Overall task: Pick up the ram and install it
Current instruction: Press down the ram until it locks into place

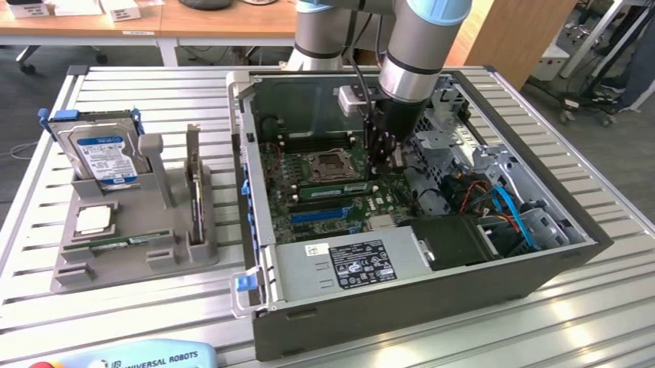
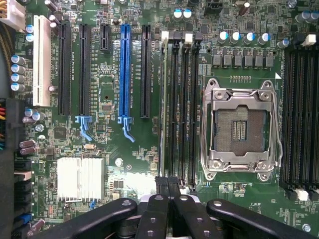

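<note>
Fingers [image 2: 164, 186] of the gripper [image 2: 168, 185] are pressed together with no gap that we can see, and nothing sits between them. In the wrist view they stand over the end of the memory slots [image 2: 180, 109] just beside the open processor socket [image 2: 242, 130] on the motherboard [image 2: 109, 89]. We see a ram stick [image 1: 330, 187] seated in a slot on the motherboard in the exterior view, beside the socket and just below the gripper. A second ram stick [image 1: 121, 243] stands on its long edge in the grey holder [image 1: 133, 261] on the table [image 1: 41, 253], at the exterior view's left — well apart from the computer case [image 1: 409, 307]. The same holder carries a hard drive [image 1: 103, 153] standing upright and a square processor chip [image 1: 93, 220]. The arm [image 1: 425, 46] reaches down into the open case from above.
</note>
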Motion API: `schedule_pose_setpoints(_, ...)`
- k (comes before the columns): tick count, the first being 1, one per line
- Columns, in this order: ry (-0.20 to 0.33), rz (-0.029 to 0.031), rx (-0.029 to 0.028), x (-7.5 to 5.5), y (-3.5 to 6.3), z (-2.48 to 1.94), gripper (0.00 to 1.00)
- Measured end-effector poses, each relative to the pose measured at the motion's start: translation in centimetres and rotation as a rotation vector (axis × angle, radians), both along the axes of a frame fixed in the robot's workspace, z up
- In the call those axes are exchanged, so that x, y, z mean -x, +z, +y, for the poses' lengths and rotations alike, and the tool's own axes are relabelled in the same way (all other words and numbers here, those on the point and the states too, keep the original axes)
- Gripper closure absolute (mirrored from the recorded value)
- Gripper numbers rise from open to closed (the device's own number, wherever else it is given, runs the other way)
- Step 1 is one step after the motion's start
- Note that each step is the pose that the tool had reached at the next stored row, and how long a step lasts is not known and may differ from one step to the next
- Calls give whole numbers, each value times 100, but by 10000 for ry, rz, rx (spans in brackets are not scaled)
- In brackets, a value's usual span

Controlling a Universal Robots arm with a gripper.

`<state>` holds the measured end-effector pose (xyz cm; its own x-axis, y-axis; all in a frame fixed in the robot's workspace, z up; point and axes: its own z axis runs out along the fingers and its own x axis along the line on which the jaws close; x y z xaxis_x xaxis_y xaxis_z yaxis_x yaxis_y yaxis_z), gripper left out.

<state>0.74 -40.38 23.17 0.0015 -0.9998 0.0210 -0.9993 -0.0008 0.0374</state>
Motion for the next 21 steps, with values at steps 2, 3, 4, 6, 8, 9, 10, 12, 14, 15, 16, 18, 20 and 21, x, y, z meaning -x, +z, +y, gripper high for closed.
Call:
schedule_pose_setpoints(2,1,1,2,0,-11,-1,90)
schedule_pose_setpoints(3,1,1,5,0,-12,-1,90)
schedule_pose_setpoints(4,0,1,5,0,-12,-1,90)
schedule_pose_setpoints(6,0,1,5,0,-13,-1,90)
schedule_pose_setpoints(8,0,-1,-2,0,-25,0,90)
schedule_pose_setpoints(9,0,0,0,0,-31,0,90)
schedule_pose_setpoints(10,0,0,0,0,-37,-1,90)
schedule_pose_setpoints(12,0,1,2,1,-39,-1,90)
schedule_pose_setpoints(14,0,1,2,0,-39,-1,90)
schedule_pose_setpoints(15,0,1,1,0,-41,-1,90)
schedule_pose_setpoints(16,0,0,-3,0,-47,0,90)
schedule_pose_setpoints(18,0,0,-1,0,-57,-1,90)
schedule_pose_setpoints(20,0,1,0,0,-58,-1,90)
schedule_pose_setpoints(21,0,1,1,0,-58,-1,90)
